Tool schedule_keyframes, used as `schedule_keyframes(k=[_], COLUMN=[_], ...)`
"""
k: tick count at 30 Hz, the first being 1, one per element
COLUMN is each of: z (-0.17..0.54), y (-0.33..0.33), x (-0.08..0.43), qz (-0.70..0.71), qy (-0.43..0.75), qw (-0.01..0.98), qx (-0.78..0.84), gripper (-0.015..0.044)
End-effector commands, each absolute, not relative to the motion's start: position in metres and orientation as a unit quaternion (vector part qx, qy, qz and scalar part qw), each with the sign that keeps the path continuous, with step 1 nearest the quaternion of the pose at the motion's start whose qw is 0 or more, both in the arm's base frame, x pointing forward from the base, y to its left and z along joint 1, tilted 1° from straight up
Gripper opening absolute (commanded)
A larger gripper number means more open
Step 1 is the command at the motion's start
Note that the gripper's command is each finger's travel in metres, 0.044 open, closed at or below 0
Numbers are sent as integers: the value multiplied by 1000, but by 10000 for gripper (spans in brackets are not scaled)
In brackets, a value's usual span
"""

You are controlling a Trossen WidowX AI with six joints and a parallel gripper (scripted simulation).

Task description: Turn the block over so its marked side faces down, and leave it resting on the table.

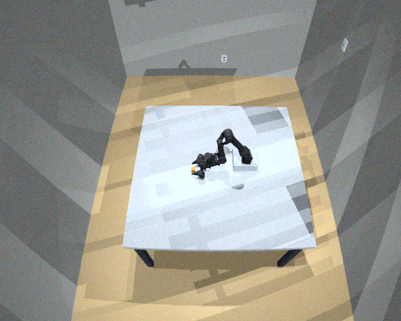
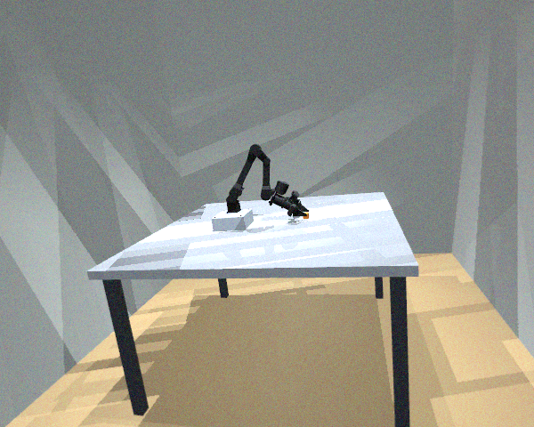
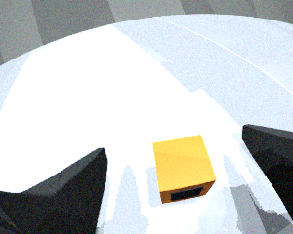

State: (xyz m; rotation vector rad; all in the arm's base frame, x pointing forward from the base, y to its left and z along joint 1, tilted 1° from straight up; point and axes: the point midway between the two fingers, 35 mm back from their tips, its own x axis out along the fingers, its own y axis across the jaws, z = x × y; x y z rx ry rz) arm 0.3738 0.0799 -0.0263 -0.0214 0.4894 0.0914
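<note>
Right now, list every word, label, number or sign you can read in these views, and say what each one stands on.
None: no readable text shows in any view.
Small orange cube block: its near side carries a dark rectangular mark, with no letters or digits in it.
Black robot arm, its open hand and the white base box: no brand or label visible.
White wall plates: blank at this size.

The table (image 2: 303,257) presents a smooth, pale, faintly glossy top on dark matt legs, the block (image 3: 184,166) a matt orange finish, the floor (image 2: 465,331) light wood.
</note>
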Motion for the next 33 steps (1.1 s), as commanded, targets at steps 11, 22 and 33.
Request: schedule_keyframes(k=[11,22,33], z=[-25,13,44], y=[81,87,78], x=[375,378,354], qz=[45,47,39], qy=[246,409,486], qw=[968,911,873], qx=[-11,-11,-23], gripper=[440,440,440])
